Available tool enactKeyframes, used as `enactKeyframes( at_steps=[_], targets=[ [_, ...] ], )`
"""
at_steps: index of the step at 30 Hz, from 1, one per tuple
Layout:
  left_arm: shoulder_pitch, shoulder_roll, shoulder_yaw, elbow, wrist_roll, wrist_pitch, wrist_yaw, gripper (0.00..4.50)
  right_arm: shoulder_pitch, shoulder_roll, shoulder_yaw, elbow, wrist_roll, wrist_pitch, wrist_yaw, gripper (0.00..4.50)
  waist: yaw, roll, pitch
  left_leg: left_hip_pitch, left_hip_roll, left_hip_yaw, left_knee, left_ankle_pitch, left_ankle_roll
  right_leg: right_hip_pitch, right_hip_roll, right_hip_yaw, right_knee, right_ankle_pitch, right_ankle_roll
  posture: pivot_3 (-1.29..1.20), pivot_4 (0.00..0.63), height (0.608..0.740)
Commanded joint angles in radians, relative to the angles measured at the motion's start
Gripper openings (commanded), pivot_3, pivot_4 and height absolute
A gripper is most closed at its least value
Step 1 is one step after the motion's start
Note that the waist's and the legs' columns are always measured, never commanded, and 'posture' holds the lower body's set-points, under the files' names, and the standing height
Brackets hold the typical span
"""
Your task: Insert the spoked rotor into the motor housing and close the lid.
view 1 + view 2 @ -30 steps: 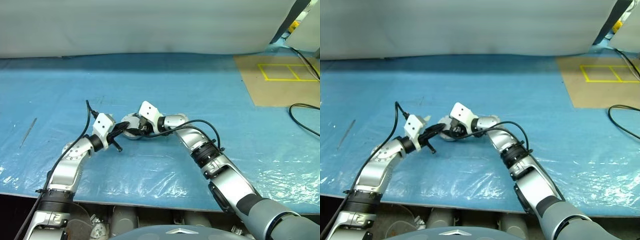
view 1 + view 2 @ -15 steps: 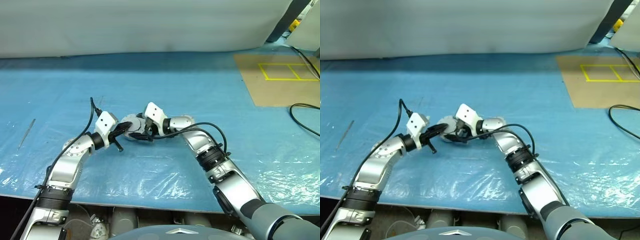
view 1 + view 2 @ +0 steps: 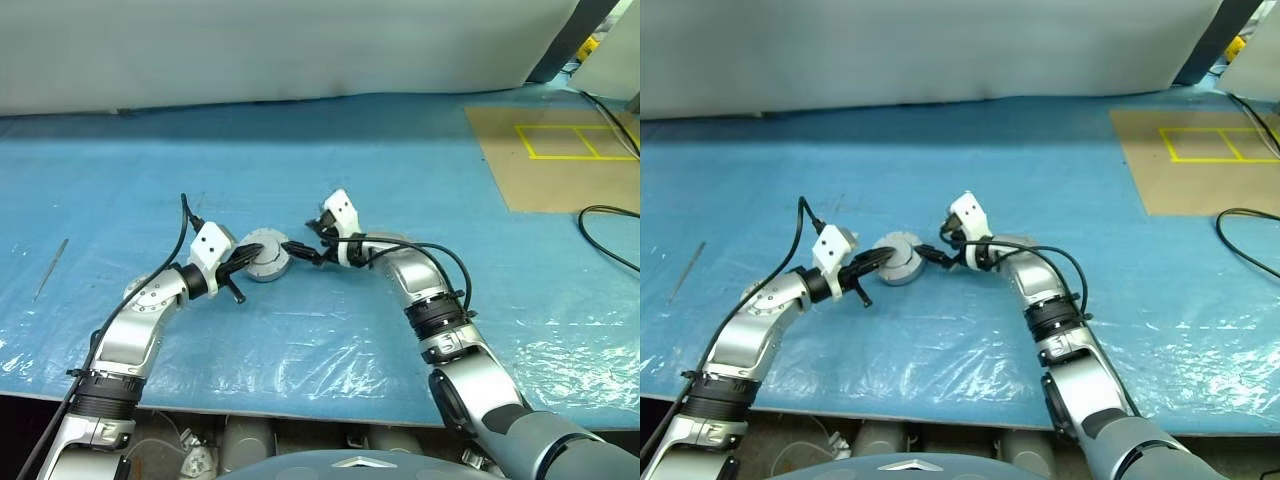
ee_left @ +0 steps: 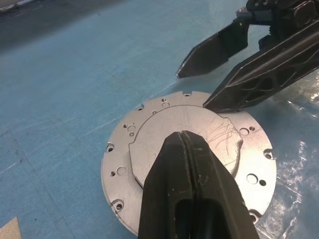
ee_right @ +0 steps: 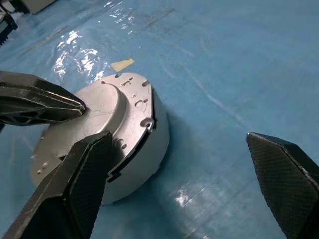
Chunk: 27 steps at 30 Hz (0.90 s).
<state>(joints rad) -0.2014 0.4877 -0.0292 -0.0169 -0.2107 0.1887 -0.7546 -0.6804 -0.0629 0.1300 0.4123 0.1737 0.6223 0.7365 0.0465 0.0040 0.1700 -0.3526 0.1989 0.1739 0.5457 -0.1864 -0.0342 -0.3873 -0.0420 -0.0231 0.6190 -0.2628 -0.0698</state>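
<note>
Resting mid-frame on blue sheet [image 3: 420, 170], one lid [image 3: 265, 256], left gripper [image 3: 243, 259] clenched on top, right gripper [image 3: 305, 243] released beside, cable [image 3: 610, 235] far right.

Stood covered in a crinkled, glossy blue plastic sheet [image 3: 330, 150], a wide table. Hung behind it, a pale grey-white fabric backdrop [image 3: 280, 50]. Lay at the far right, a brown cardboard panel [image 3: 560, 175] marked with yellow tape rectangles [image 3: 575, 143], crossed by a black cable [image 3: 610, 235].
</note>
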Motion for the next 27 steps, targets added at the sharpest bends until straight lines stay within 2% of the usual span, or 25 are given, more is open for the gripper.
enactKeyframes(
  at_steps=[1, 7, 14, 19, 23, 27],
  targets=[
    [0.013, 0.005, -0.024, 0.034, 0.027, 0.022, 0.004, 0.00, -0.027, 0.027, -0.053, -0.010, 0.085, 0.181, -0.024, 4.48, 0.000, 0.000, 0.000, 0.000, 0.000, 0.000, 0.000, 0.000, 0.000, 0.000, 0.000, 0.000, 0.000, 0.000, 0.000, 0.00, 0.150, 0.740],
    [0.007, 0.006, -0.023, 0.043, 0.038, 0.001, 0.013, 0.00, -0.078, 0.087, -0.196, 0.062, 0.206, 0.415, -0.102, 4.48, 0.002, 0.000, 0.000, 0.000, 0.000, 0.000, 0.000, 0.000, 0.000, 0.000, 0.000, 0.000, 0.000, 0.000, 0.000, 0.00, 0.150, 0.740],
    [-0.008, 0.008, -0.008, 0.058, 0.041, -0.029, 0.026, 0.00, -0.083, 0.129, -0.252, 0.097, 0.275, 0.549, -0.167, 4.48, 0.002, 0.000, 0.000, 0.000, 0.000, 0.000, 0.000, 0.000, 0.000, 0.000, 0.000, 0.000, 0.000, 0.000, 0.000, 0.00, 0.150, 0.740],
    [-0.006, 0.007, -0.003, 0.056, 0.038, -0.044, 0.032, 0.00, -0.070, 0.150, -0.272, 0.091, 0.303, 0.590, -0.207, 4.48, 0.001, 0.000, 0.000, 0.000, 0.001, 0.000, -0.001, 0.000, -0.001, 0.000, 0.000, 0.000, 0.000, 0.001, 0.001, 0.00, 0.150, 0.740],
    [0.004, 0.022, -0.007, 0.043, 0.027, -0.044, 0.003, 0.00, -0.074, 0.200, -0.371, 0.111, 0.363, 0.642, -0.274, 4.48, -0.001, 0.000, 0.000, 0.000, 0.001, 0.000, -0.001, 0.000, -0.001, 0.000, 0.000, 0.000, 0.000, 0.001, 0.001, 0.00, 0.150, 0.740],
    [0.016, 0.031, -0.002, 0.029, 0.013, -0.039, -0.014, 0.00, -0.092, 0.219, -0.458, 0.158, 0.399, 0.617, -0.345, 4.48, 0.000, 0.000, 0.000, 0.000, 0.001, 0.000, -0.001, 0.000, -0.001, -0.001, 0.000, 0.000, 0.000, 0.001, 0.001, 0.00, 0.150, 0.740]
  ],
)
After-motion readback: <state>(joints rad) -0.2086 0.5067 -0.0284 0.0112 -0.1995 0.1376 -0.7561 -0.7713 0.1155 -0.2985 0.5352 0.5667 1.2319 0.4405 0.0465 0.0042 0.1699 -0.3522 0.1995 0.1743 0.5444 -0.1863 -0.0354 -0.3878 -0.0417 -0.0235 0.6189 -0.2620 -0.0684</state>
